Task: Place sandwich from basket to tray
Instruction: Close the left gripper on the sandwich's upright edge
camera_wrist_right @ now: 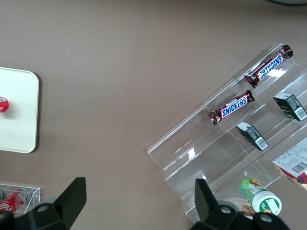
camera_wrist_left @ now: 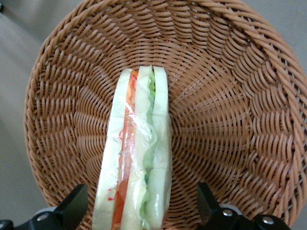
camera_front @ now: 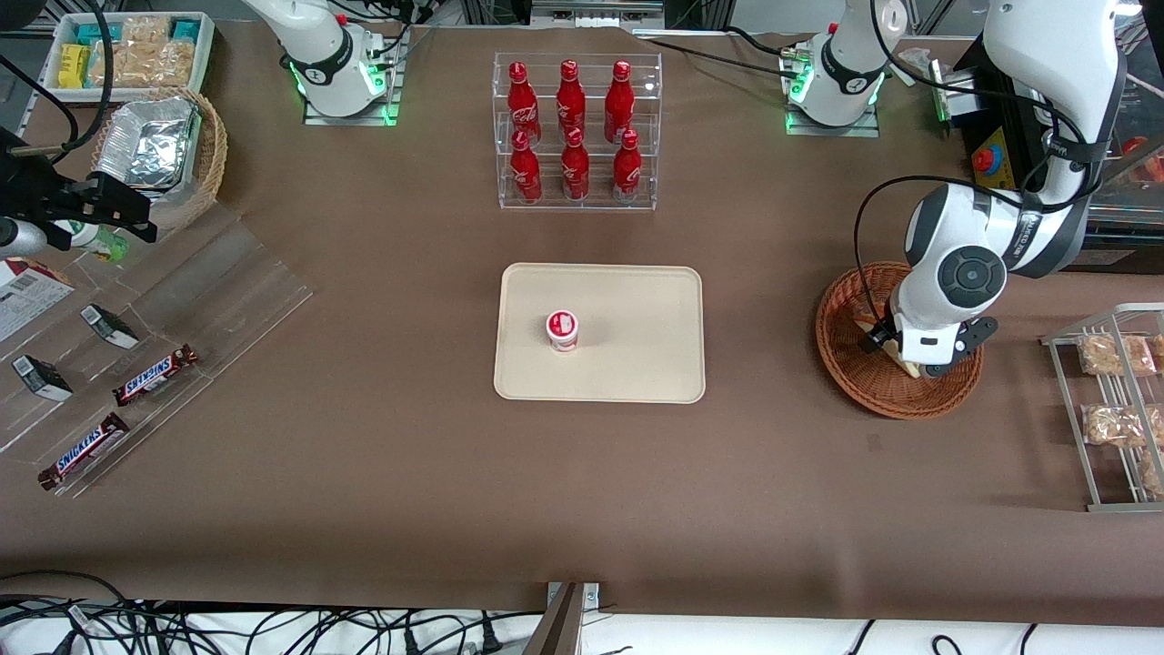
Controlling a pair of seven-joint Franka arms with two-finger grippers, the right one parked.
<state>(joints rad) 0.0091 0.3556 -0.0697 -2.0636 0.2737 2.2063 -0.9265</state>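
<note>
Landmark = tray [camera_front: 637, 300]: flat cream-beige rect, rounded corners, low rim, mid table.

Nearest the front cam vs tray, toward parked arm's end: two Snickers bars [camera_front: 84, 451] in brown wrappers w/ readable "SNICKERS", lying on a clear acrylic stepped shelf [camera_front: 227, 273]. Small dark boxes on the same shelf, print too small to read.

On tray: small cup [camera_front: 563, 329], white body, red/white lid, label unreadable.

Level w/ tray, toward working arm's end: basket [camera_front: 841, 364], round, shallow, reddish-brown woven wicker, partly covered by the arm. Gripper [camera_front: 900, 357] above it. Wrist cam: black fingers [camera_wrist_left: 72, 208] spread wide, one each side of the sandwich [camera_wrist_left: 136, 163], not touching it. Sandwich lies in the basket: wedge, pale bread, green + orange-red filling, clear crinkly wrap. Its near end is cut off by the frame edge; in front cam only a pale sliver shows under the gripper.

Wire rack [camera_front: 1105, 409] w/ crumbly snack packets further toward working arm's end, cut off at the edge.

Farther from cam than tray: clear acrylic rack w/ six red bottles [camera_front: 571, 132], white script, not legible. Toward parked arm's end: tan wicker basket w/ foil trays [camera_front: 150, 146].
</note>
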